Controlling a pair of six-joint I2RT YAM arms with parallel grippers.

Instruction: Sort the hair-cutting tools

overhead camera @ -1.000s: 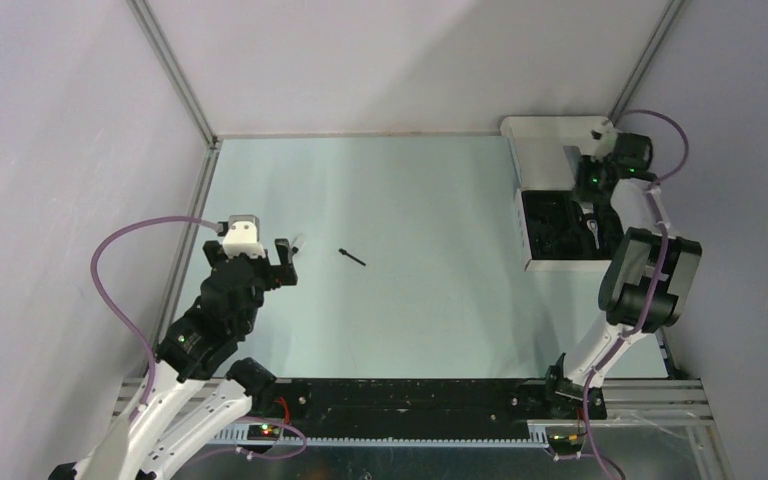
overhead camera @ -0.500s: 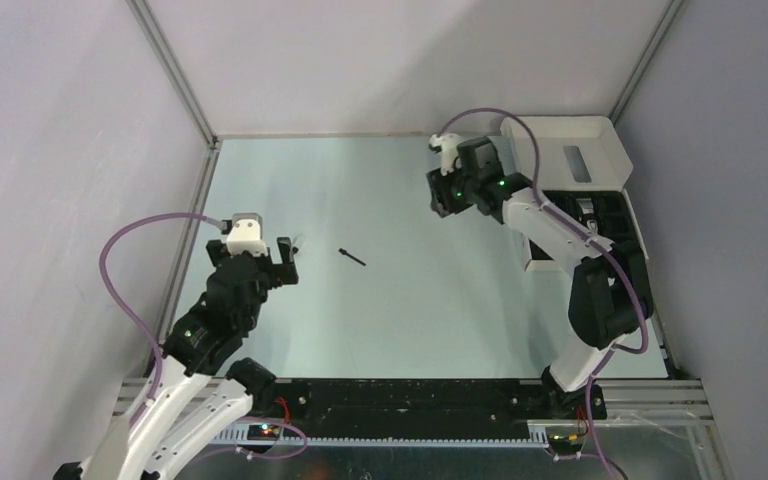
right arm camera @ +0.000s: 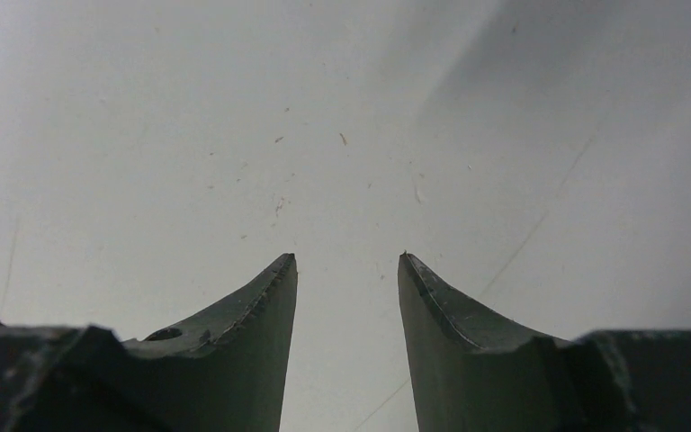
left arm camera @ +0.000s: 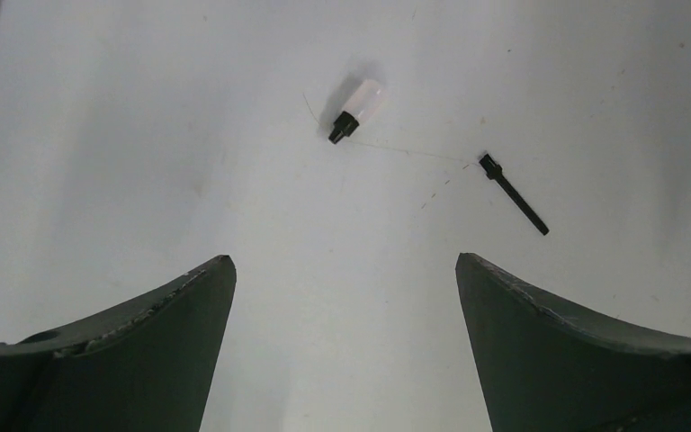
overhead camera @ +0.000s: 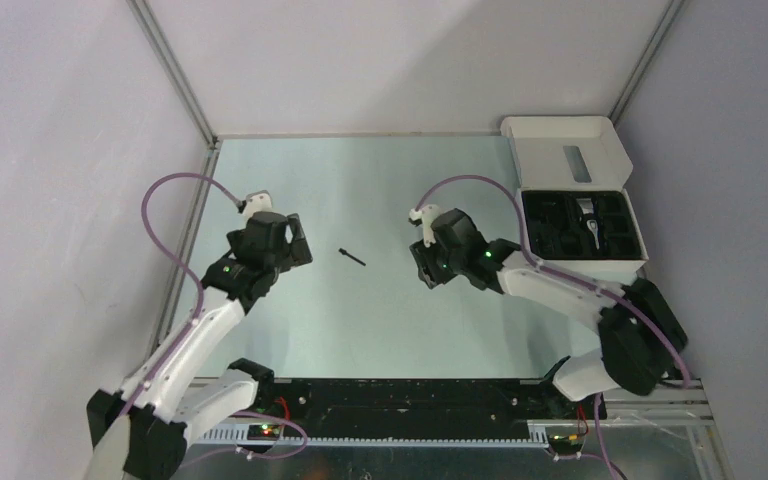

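Two pieces lie loose on the table (overhead camera: pixel 410 330): the thin stick (left arm camera: pixel 513 193) and a small clear-capped bit (left arm camera: pixel 353 110) near it, both just ahead of our left fingers (left arm camera: pixel 144 360), spread wide and empty. Our right fingers (right arm camera: pixel 234 342) hover part-open, holding nothing. With the trimmer body (overhead camera: pixel 588 215) in the box (overhead camera: pixel 540 150), we're probably nearly done.

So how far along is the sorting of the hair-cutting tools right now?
Done: the silver-tipped trimmer sits in the white box; the rest of it is too dark to judge. In hand: nothing; the left hand is open above the table and the right hand is open and empty. Left: the thin stick and a small clear-capped piece lie loose on the table.
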